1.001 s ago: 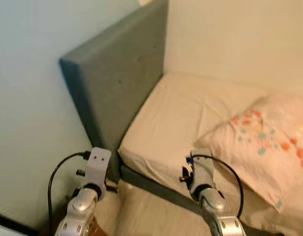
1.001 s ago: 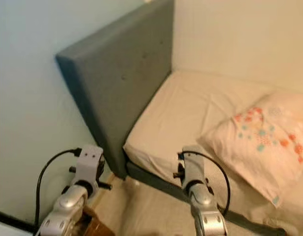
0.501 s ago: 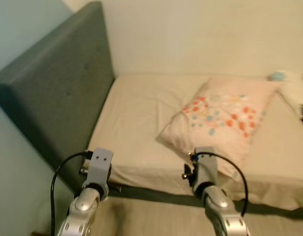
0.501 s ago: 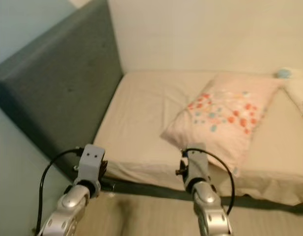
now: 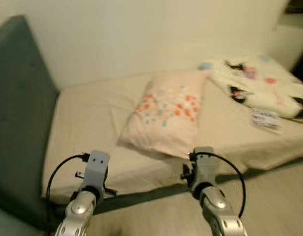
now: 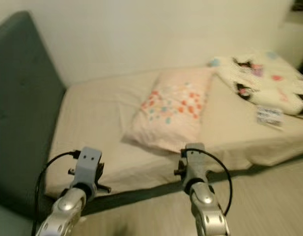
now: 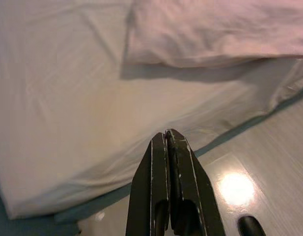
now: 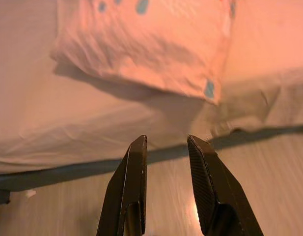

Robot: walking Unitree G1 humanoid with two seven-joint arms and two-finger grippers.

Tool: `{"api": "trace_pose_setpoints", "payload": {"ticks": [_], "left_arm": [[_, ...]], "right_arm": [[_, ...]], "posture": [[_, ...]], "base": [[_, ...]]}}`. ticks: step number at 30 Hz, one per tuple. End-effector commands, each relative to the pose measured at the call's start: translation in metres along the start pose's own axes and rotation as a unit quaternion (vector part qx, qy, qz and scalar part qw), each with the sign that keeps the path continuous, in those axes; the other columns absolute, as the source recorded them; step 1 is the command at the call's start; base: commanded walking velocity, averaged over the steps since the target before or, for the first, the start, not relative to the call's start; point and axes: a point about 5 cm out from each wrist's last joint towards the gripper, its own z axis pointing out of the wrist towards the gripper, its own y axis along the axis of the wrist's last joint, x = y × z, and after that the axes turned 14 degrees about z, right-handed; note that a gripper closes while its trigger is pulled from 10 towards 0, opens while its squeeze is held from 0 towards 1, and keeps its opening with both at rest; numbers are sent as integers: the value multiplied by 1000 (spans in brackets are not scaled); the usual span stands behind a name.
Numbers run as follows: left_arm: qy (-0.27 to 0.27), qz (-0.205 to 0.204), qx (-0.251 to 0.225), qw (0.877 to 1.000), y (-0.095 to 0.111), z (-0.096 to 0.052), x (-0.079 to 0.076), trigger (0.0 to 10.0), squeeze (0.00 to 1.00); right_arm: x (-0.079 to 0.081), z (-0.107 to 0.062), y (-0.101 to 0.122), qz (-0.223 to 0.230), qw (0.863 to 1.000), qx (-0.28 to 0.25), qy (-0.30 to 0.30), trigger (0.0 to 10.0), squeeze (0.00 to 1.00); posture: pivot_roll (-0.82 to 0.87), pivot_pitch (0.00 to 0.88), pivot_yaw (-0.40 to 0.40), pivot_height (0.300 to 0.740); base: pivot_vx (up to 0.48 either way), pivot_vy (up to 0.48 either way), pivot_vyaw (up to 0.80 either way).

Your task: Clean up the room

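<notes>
A pink pillow [image 5: 168,115] with orange and blue dots lies on the cream bed sheet [image 5: 87,128], near the bed's front edge. Farther right, a white blanket [image 5: 259,83] with dark cartoon figures lies crumpled on the bed. A small patterned item [image 5: 265,118] sits just in front of it. Both arms are held low before the bed's edge, the left arm [image 5: 94,172] and the right arm [image 5: 204,169]. My left gripper [image 7: 166,133] is shut and empty, over the sheet's edge. My right gripper [image 8: 167,140] is open and empty, below the pillow [image 8: 141,39].
A grey padded headboard [image 5: 16,123] stands at the bed's left end. A cream wall [image 5: 141,34] runs behind the bed. The dark bed frame [image 5: 141,194] shows under the sheet, with pale wood floor [image 5: 274,196] in front.
The camera has swung to the right: the headboard slid to the left edge, and the pillow slid left too, and the white blanket came into view. Both arms hold the same pose.
</notes>
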Motion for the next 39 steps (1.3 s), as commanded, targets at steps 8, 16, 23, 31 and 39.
{"api": "trace_pose_setpoints", "payload": {"ticks": [8,16,23,31,39], "left_arm": [[12,-27,-4,1000,-1,-2,1,10000,0],[22,-39,-12,999,3,-2,2,10000,0],[26,-43,-14,999,4,-1,3,10000,0],[28,-44,-13,999,4,-1,4,10000,0],[30,-45,-12,998,3,-1,4,10000,0]], "right_arm": [[3,4,3,-28,999,-12,17,10000,0],[3,6,4,-44,999,-11,17,10000,0],[5,8,4,-53,998,-13,25,10000,0],[10,7,0,-101,994,-6,49,10000,0],[12,6,-4,-96,994,3,53,10000,0]], "posture": [[-82,103,23,708],[-80,100,20,708],[-78,105,20,708],[-79,103,23,708],[-78,105,21,708]], "base": [[0,0,0],[124,0,0],[251,0,0],[251,0,200],[250,0,0]]}}
